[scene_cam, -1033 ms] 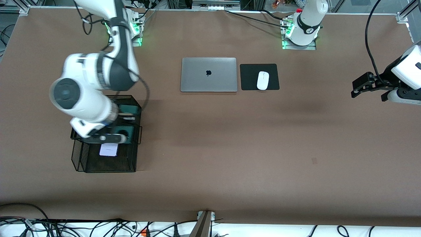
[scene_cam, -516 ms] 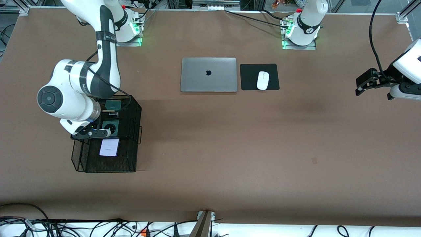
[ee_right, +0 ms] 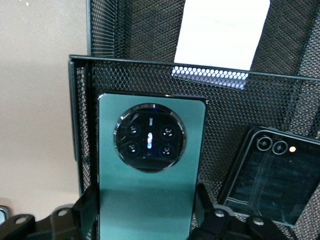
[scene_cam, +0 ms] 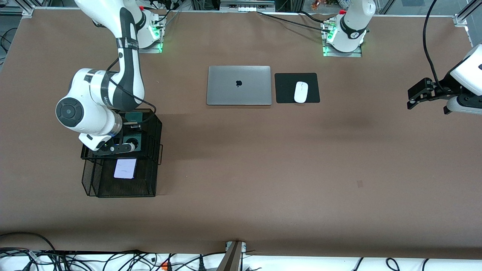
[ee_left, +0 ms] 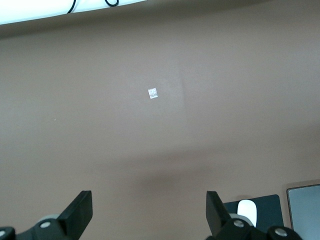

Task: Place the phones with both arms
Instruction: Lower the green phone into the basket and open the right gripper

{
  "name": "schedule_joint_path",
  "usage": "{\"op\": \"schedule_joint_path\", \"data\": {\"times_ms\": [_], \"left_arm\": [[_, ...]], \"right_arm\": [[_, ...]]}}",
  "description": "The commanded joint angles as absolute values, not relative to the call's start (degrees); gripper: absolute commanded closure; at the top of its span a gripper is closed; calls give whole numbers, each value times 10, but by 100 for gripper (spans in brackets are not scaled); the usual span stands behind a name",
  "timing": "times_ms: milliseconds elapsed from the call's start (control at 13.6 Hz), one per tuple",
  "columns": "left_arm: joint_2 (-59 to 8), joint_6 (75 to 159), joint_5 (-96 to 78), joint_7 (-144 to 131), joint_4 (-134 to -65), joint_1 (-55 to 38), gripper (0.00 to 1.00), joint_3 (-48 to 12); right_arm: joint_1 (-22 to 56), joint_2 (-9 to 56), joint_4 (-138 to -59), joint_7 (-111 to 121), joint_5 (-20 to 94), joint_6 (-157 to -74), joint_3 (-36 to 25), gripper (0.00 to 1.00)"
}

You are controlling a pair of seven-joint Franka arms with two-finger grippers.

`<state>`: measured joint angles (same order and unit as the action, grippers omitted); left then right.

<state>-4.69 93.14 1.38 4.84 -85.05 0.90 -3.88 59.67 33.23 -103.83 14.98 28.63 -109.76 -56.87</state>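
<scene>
Right gripper [scene_cam: 124,147] over the upper tier of the black mesh tray [scene_cam: 150,165] at the right arm's end of the counter [scene_cam: 241,169]; jaws clamped on the green phone [ee_right: 150,170], which sits over that tier, camera ring up. Black flip phone [ee_right: 272,175] lies on the same tier just beside it. Lilac phone [scene_cam: 125,168] rests in the lower tier, nearer the front camera. Mid-counter: closed laptop [scene_cam: 238,85], then white mouse [scene_cam: 301,92] on its black pad [scene_cam: 314,88]. Left gripper [scene_cam: 418,94] waits over bare counter at the left arm's end, jaws apart, holding nothing.
</scene>
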Motion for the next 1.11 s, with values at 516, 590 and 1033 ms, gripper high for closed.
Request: {"op": "schedule_joint_path", "data": {"times_ms": [516,590,1033], "left_arm": [[-42,905,28,52,-843,12,0,-44],[-42,905,28,52,-843,12,0,-44],[-42,905,28,51,-837,12,0,-44]], "right_arm": [[595,317,-1054,154,295,-1101,-573,1],[595,316,-1052,154,295,-1100,-574,1],[595,309,-987,136,295,-1052,-623,1]]}}
